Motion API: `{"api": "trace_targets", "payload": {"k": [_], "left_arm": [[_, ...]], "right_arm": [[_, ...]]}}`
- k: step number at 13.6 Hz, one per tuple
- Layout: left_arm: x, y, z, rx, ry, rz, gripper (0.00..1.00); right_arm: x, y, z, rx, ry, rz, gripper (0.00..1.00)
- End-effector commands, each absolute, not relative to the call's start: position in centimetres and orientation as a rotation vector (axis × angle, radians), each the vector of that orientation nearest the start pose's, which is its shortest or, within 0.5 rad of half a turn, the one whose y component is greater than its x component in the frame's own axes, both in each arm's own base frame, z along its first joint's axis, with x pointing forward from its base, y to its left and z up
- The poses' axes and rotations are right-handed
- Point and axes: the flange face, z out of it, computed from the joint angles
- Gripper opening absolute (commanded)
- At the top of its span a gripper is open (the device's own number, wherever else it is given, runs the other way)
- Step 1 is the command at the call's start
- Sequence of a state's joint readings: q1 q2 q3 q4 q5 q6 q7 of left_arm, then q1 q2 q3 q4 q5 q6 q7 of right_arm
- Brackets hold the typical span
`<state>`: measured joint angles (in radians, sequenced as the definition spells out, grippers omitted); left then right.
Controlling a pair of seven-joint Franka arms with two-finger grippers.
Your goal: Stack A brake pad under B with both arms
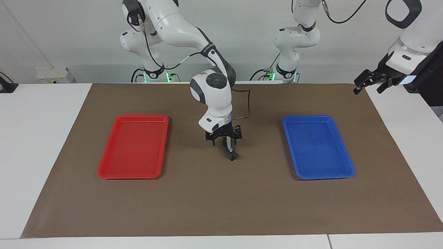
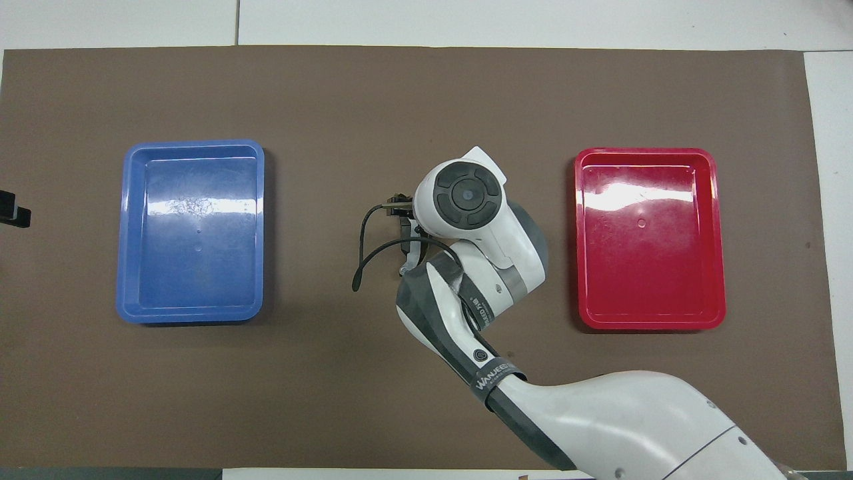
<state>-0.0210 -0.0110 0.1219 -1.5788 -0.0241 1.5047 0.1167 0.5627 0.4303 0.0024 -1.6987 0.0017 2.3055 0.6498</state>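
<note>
My right gripper [image 1: 231,154] points straight down at the middle of the brown mat [image 1: 221,200], between the two trays. Its fingers stand wide apart above a small dark brake piece [image 1: 233,156] that sits at mat level. A pale streak shows between the fingers, but I cannot tell whether this is the A brake pad or B. No second piece shows. In the overhead view the right arm's wrist [image 2: 466,195] partly hides the gripper and the piece. My left gripper [image 1: 369,87] waits raised and open over the mat's edge at the left arm's end; its tip also shows in the overhead view [image 2: 13,212].
An empty red tray [image 1: 133,147] lies toward the right arm's end and an empty blue tray [image 1: 316,147] toward the left arm's end. A black cable [image 1: 244,103] loops beside the right wrist.
</note>
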Motion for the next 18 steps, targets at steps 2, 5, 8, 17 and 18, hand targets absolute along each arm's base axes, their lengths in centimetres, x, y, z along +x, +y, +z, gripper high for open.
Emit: {"api": "trace_targets", "payload": {"k": [2,5,8,17,18], "left_arm": [[54.0,5.5,62.1,-3.159,0.030,0.085,1.00],[54.0,5.5,62.1,-3.159,0.030,0.085,1.00],[54.0,5.5,62.1,-3.159,0.030,0.085,1.00],[54.0,5.5,62.1,-3.159,0.030,0.085,1.00],[54.0,5.4,62.1,-3.159,0.032,0.085,1.00]], "right_arm": [[59.0,30.5,42.0,-3.062,0.192,-0.250,1.00],[60.1,22.7,46.9,-3.112,0.186,-0.240,1.00],[60.7,14.7,50.7,-3.138,0.218,-0.242,1.00],[53.6,-0.6,61.1,-3.173,0.224,-0.007,1.00],[53.0,-0.2,62.1,-3.154,0.206,0.048,1.00]]}}
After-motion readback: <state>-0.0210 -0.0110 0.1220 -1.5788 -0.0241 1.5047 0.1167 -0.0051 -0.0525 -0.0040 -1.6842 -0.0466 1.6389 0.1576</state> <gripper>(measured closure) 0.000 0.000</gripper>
